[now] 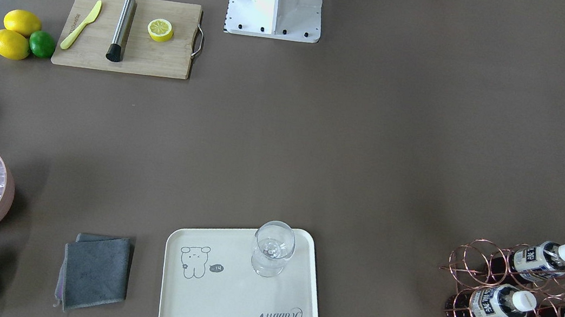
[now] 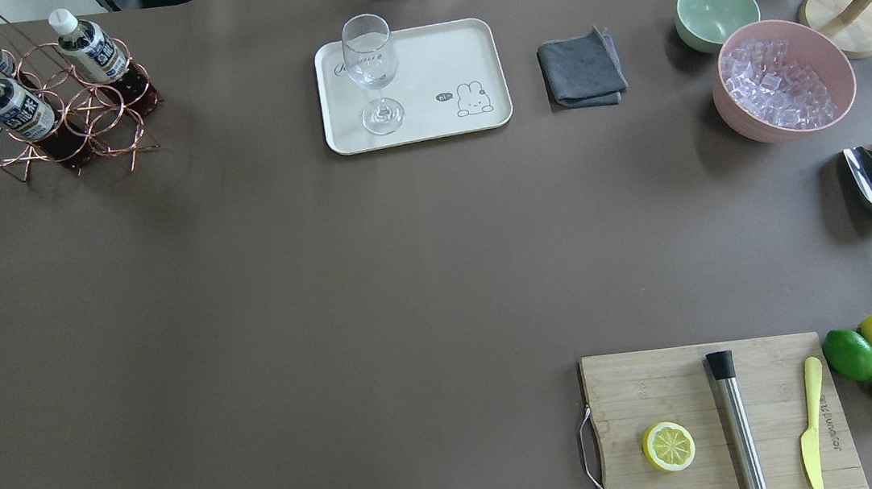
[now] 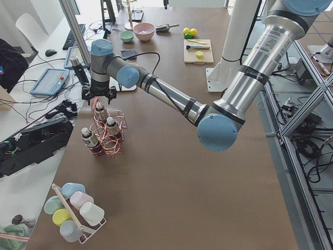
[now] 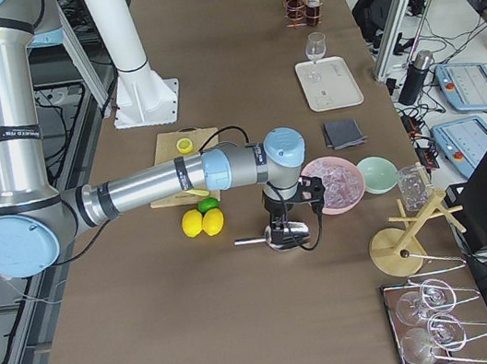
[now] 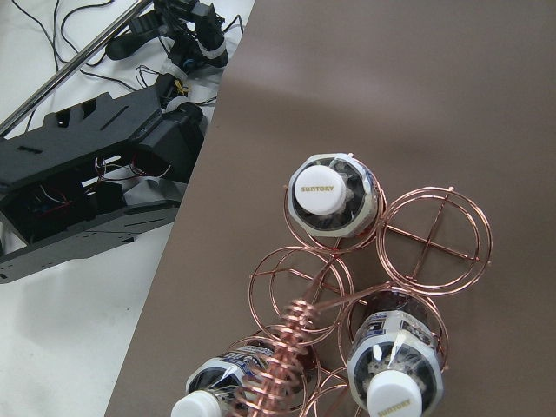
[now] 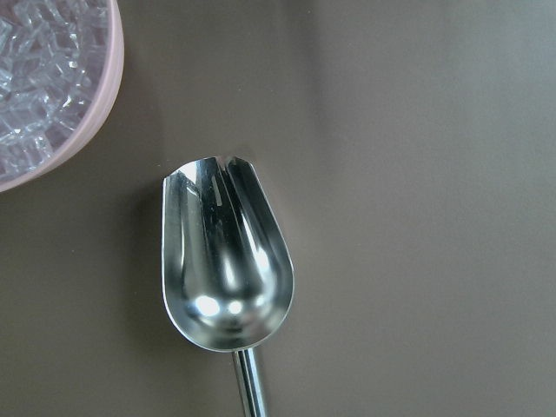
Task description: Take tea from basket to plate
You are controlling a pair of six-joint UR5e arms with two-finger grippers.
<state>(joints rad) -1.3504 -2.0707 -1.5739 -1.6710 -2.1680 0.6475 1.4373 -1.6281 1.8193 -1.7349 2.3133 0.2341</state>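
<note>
Exterior left view: the left tool hangs over the tea bottles in the basket; it is spread open.

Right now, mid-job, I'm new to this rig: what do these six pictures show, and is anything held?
A two-armed robot works at a brown table. Two pictures look down on it, from behind the robot and from across; two look along it from its ends; two come from wrist cameras. The left end effector hangs over the copper basket, which holds three tea bottles. The right end effector hangs over a steel scoop beside a pink ice bowl. The cream plate bears only a glass. Nothing looks held; both grippers are open.
</note>
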